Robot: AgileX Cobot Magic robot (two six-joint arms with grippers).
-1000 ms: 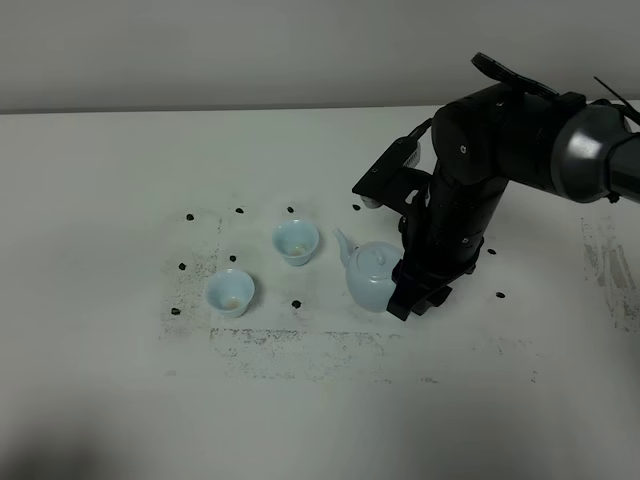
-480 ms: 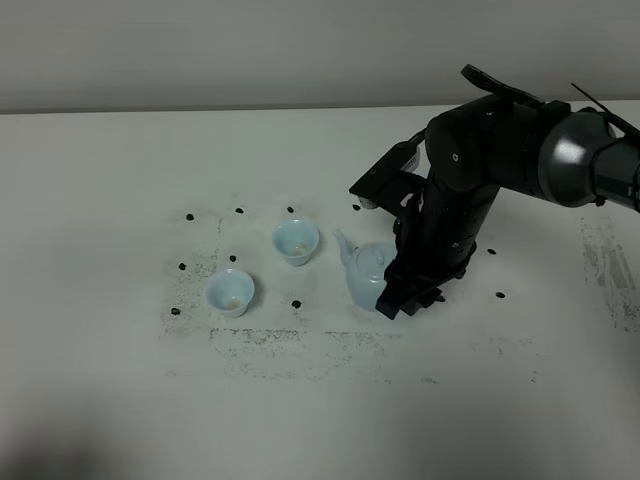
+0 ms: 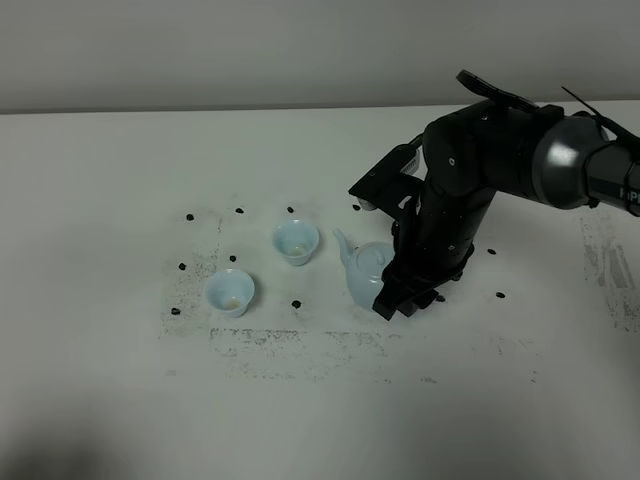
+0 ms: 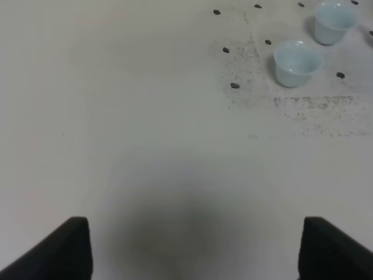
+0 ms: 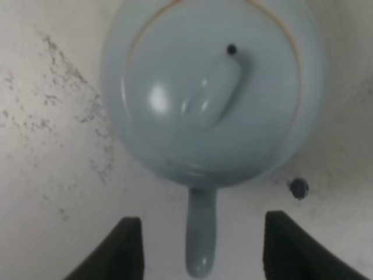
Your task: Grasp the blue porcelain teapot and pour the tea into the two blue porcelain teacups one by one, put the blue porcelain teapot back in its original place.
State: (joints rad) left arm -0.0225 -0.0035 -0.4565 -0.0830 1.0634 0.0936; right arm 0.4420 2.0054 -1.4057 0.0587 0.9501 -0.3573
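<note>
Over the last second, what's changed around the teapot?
The right hand has edged a little to the left, closing in on the blue porcelain teapot. Its fingers stand open on either side of the handle and have not gripped it yet. The teapot, the teacup beside its spout and the other teacup stayed put.

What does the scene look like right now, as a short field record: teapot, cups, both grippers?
teapot: blue porcelain teapot upright on the table, lid on, spout toward the cups
cups: far teacup and near teacup, both upright, apart from each other
right gripper: right gripper open, one finger on each side of the teapot's handle
left gripper: left gripper open, empty
pouring: not yet begun
</note>
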